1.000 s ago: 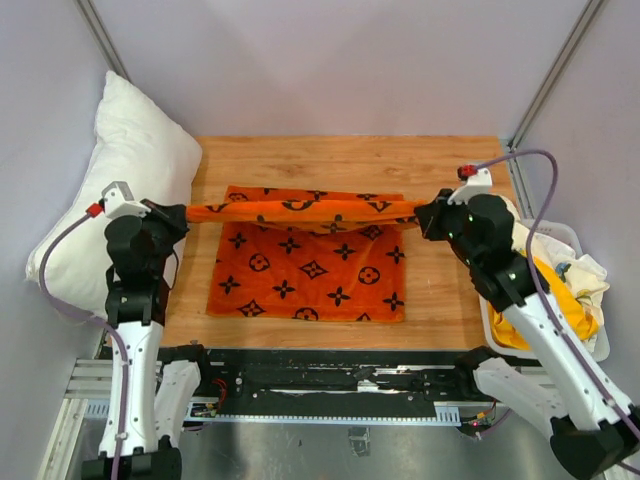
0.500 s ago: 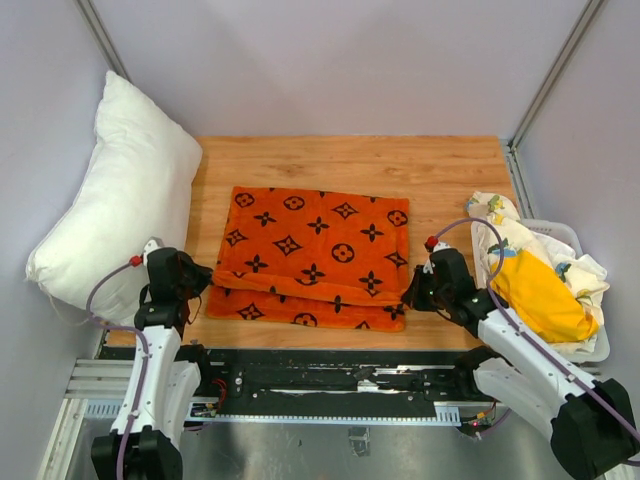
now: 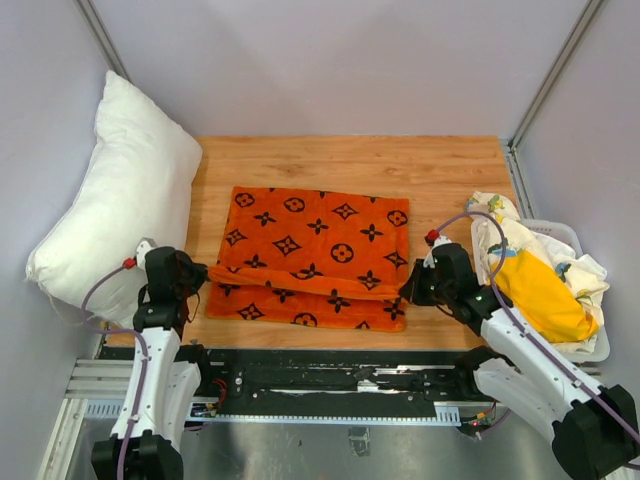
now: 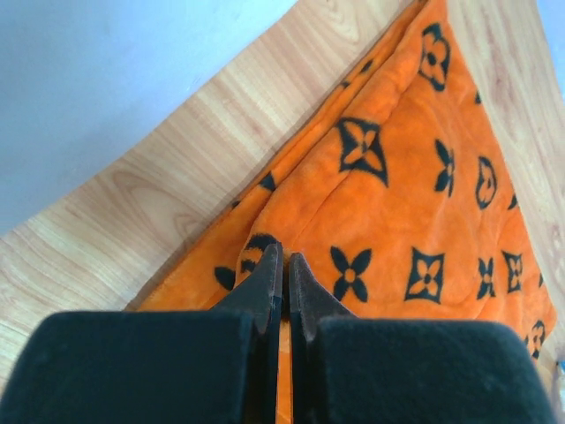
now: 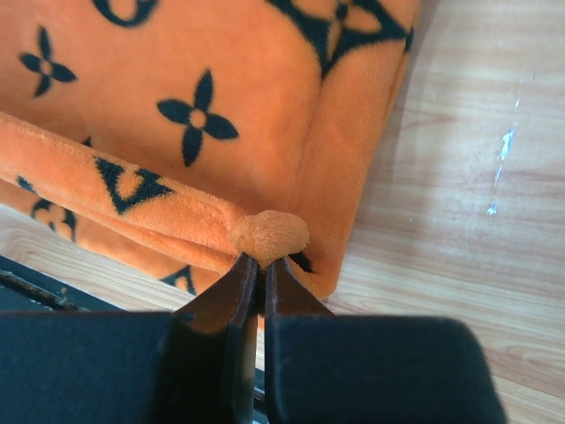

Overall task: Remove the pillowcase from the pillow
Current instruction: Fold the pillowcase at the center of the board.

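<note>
Bright-orange, black-monogrammed fabric pillowcase (image 3: 315, 255) was seen folded on table (image 3: 440, 165), plump white pillow (image 3: 125, 200) apart at left. Its near corners were pinched by L gripper (image 3: 200, 275) & R gripper (image 3: 408, 290); fold could be dragged open if pulled unreleased.

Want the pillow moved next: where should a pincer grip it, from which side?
Pinch the pillow at its near tapered corner, probably from the table side: the body is too plump to span and its left side leans on the wall.

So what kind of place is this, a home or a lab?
Probably a robot test cell, not a home: bare grey walls with metal corner posts, a light wooden tabletop, and a black mounting rail along its near edge.
</note>
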Robot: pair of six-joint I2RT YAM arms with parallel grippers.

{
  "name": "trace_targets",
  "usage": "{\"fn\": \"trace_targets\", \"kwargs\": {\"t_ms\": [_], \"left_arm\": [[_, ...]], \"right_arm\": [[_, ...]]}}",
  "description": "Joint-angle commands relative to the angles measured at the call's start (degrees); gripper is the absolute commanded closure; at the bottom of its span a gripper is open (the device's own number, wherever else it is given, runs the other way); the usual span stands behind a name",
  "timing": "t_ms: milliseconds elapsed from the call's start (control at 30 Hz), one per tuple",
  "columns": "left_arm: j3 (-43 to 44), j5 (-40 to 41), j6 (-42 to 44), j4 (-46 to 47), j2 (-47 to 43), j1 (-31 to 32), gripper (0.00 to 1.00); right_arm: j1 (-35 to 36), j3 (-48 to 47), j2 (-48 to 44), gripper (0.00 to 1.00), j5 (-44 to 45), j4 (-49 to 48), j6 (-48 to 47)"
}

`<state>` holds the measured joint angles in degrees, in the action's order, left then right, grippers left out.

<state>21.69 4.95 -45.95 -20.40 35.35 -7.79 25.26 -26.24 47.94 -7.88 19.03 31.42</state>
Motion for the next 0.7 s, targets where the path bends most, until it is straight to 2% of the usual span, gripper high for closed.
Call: {"fn": "trace_targets", "kwargs": {"t_ms": [0, 300, 333, 400, 433, 467, 533, 567, 600, 667], "left_arm": [[4.4, 3.4, 1.3, 0.3, 0.3, -0.4, 1.00], [-2.4, 4.7, -5.6, -0.8, 0.5, -0.4, 1.00], [-3.0, 3.9, -6.4, -0.5, 0.4, -0.4, 0.99], [-3.6, 0.1, -5.6, 0.7, 0.4, -0.4, 0.89], [-3.4, -3.2, -3.6, 2.5, 0.5, -0.5, 0.82], [-3.1, -6.2, -2.1, 4.0, 0.7, -0.5, 0.63], [-2.1, -8.5, -1.8, 6.3, 0.1, -0.4, 0.18], [-1.3, -8.5, -1.7, 7.5, -0.5, -0.4, 0.03], [-0.2, -7.9, -1.5, 8.5, -0.7, -0.4, 0.01], [3.0, -6.0, -0.4, 10.3, -0.5, -0.5, 0.01]], "right_arm": [[1.0, -4.2, -2.7, 0.99, 1.4, 3.7, -1.4], [4.0, 3.1, -3.5, 0.99, -0.1, 2.4, 1.6], [4.3, 3.7, -3.4, 0.99, -0.4, 2.4, 1.9], [5.0, 4.5, -3.7, 0.94, -0.4, 2.3, 2.2], [5.3, 4.7, -3.8, 0.87, -0.2, 2.1, 2.0], [5.5, 4.7, -4.1, 0.75, 0.1, 2.1, 1.7], [5.5, 2.9, -4.9, 0.42, 1.6, 2.8, 0.6], [5.5, 1.4, -5.3, 0.26, 2.8, 3.2, -0.2], [5.5, -0.2, -5.6, 0.15, 3.8, 3.2, -1.3], [5.5, -3.7, -6.0, 0.04, 6.6, 2.7, -3.7]]}}
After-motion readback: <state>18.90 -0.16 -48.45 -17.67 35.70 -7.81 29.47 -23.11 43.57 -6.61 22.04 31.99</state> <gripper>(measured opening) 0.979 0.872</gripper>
